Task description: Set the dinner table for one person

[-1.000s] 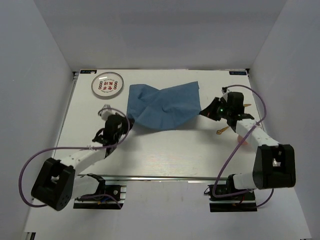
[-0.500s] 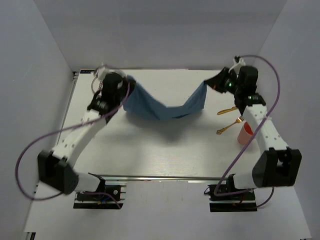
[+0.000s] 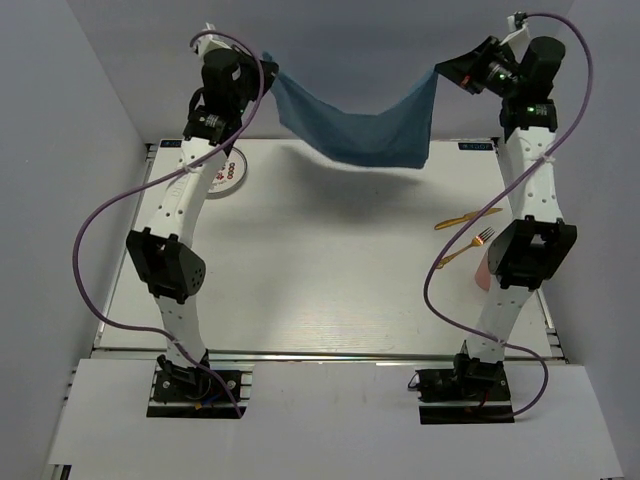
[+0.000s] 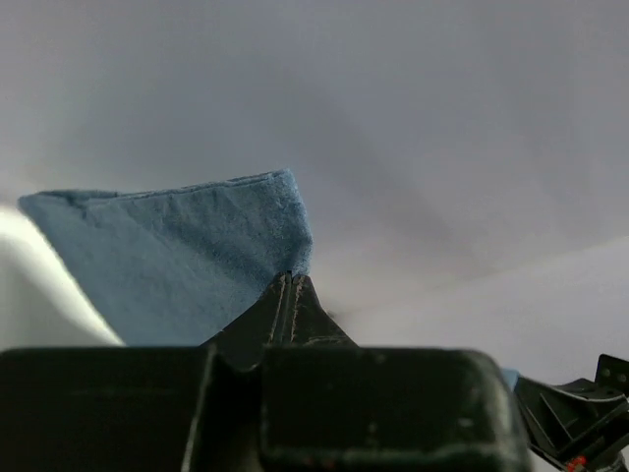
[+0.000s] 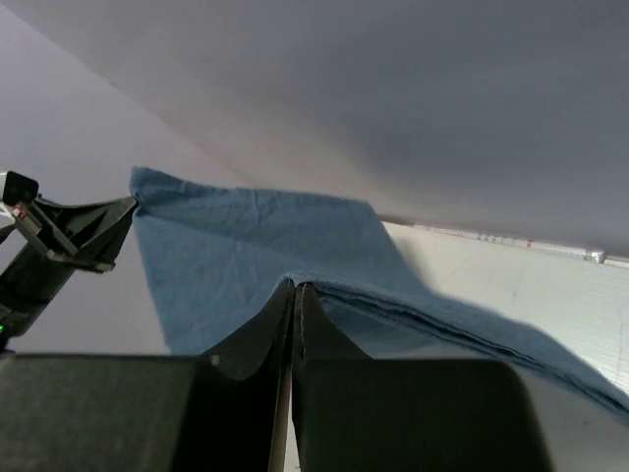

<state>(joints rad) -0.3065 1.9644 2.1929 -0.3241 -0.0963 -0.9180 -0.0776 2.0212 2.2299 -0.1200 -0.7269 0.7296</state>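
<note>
Between the two raised grippers, we are seeing the blue cloth (image 3: 365, 125) hanging in a sagging span, clear of the dinner table (image 3: 320, 290) beneath them. The left gripper (image 3: 268, 62) is pinching one upper corner with its jaws pressed together. The right gripper (image 3: 445, 72) is clamping the opposite corner likewise (both wrist views are showing cloth at the fingertips). Below the right gripper, we are noting gold cutlery (image 3: 452, 222) and a pink cup (image 3: 482, 275) resting on the table. Below the left one a plate (image 3: 228, 175) is sitting, partly hidden by the arm.

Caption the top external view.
The left tool and right tool hold the blue cloth by opposite corners, sagging above the dinner table.
</note>
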